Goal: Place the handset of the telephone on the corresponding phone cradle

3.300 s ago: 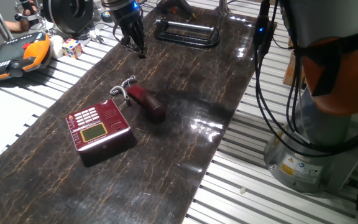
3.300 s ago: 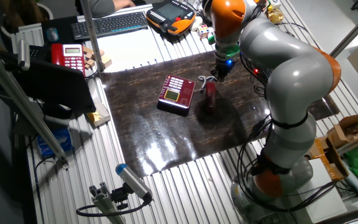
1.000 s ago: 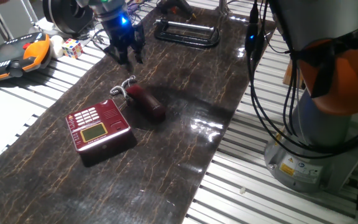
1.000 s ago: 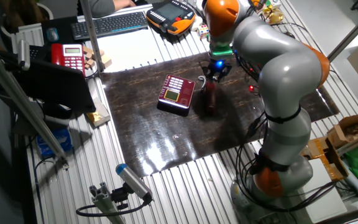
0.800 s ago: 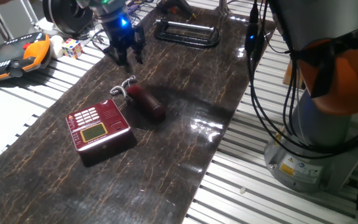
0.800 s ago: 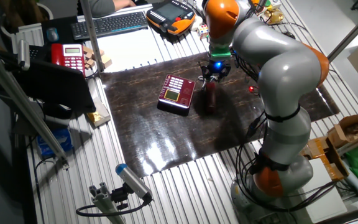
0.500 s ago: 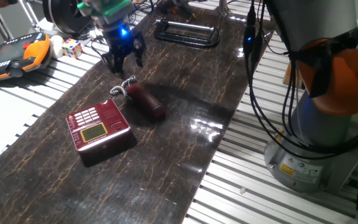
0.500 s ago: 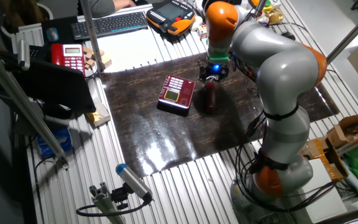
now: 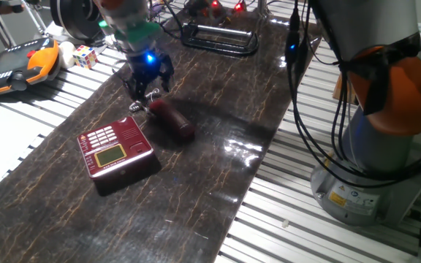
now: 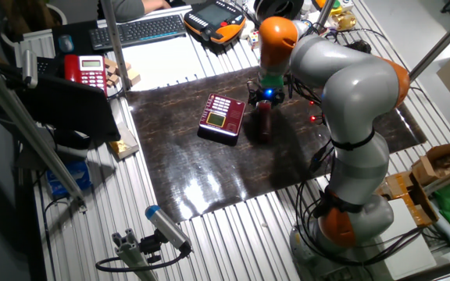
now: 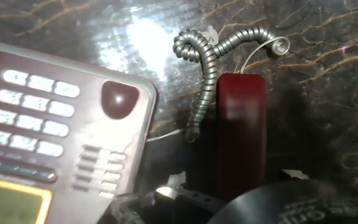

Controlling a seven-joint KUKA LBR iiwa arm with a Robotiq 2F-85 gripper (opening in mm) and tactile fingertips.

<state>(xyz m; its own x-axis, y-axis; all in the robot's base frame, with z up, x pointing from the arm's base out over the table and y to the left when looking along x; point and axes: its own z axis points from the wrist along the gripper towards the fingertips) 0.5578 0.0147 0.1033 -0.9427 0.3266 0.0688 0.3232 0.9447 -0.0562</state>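
Your claw [image 9: 146, 86] — open, holding nothing — hangs over the corded end of the glossy dark red oblong handset [image 9: 172, 120], lying on the tabletop [image 9: 218, 88] beside the boxy dark red telephone [image 9: 115, 150], its long axis running away from you.

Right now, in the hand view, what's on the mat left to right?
Dark red boxy telephone with pale keypad → curly silver-grey cord → dark red glossy oblong handset.

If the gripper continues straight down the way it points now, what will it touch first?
Most likely the handset, near its end with the curly cord: the gripper hangs right above it. Depth is unclear, so the cord could come first.
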